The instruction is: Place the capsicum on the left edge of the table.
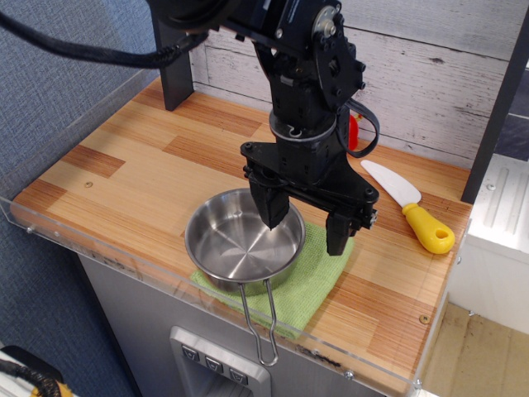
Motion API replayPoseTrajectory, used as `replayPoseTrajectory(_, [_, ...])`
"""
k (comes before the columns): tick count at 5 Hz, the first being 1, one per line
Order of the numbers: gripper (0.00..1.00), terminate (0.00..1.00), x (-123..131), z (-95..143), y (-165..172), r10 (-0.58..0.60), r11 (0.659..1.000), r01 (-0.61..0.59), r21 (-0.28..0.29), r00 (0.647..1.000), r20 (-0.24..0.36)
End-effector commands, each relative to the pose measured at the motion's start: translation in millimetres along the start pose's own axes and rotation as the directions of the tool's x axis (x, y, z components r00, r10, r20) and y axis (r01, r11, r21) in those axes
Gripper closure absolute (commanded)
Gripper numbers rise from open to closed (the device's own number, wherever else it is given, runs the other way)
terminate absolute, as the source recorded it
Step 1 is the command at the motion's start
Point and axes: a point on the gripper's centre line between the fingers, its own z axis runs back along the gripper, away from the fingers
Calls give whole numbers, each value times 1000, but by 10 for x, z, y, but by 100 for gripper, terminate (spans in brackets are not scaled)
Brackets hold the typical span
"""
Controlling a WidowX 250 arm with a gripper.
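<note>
A shiny steel pan (245, 246) sits on matt green cloth (307, 285) atop the smooth wood-plank table (149, 174), clear acrylic-rimmed.

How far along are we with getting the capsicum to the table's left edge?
Nothing looks done yet. The gripper hangs over the steel pan with jaws open and empty. The capsicum shows only as a red sliver behind the arm. Left: grasp it and carry it to the table's left edge.

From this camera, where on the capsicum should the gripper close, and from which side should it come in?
Hard to settle here: the capsicum shows only as a red sliver behind the arm, near the back wall. Likely come from above with the open gripper and close across its widest lobes. Its stem and tilt are hidden.
</note>
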Motion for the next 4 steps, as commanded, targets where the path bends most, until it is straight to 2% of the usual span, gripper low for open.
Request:
replayPoseTrajectory(1, [0, 0, 0, 0, 0, 0, 1000, 0, 0, 1000, 0])
replayPoseTrajectory(4, [0, 0, 568, -90, 582, 56, 998, -56, -2, 998, -6])
